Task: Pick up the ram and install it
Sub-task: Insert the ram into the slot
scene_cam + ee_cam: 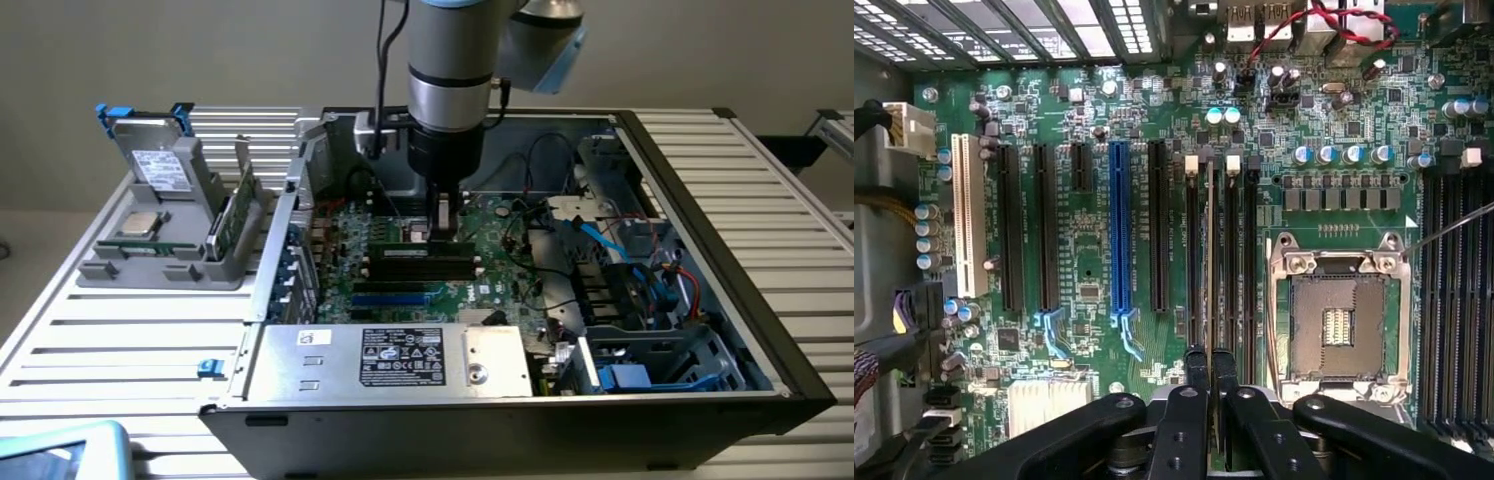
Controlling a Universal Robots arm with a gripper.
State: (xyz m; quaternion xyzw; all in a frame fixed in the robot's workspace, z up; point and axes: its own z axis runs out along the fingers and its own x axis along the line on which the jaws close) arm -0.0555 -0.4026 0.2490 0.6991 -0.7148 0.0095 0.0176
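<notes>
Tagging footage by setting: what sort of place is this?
Likely a robotics lab bench for PC assembly: an open computer case on a slatted table, a robot arm over the motherboard, its fingers gripping the ram.

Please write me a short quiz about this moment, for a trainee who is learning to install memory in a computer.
1. True or false: the processor socket already holds a chip.
2. Multiple choice: what does the claw grip? A) the ram, seen edge-on above the memory slots; B) a grey drive; C) a red cable.
3. Fill in: the grey holder stands to the exterior view's ____ of the computer case.

Key: 1 false, the socket is empty; 2 A; 3 left.
</notes>
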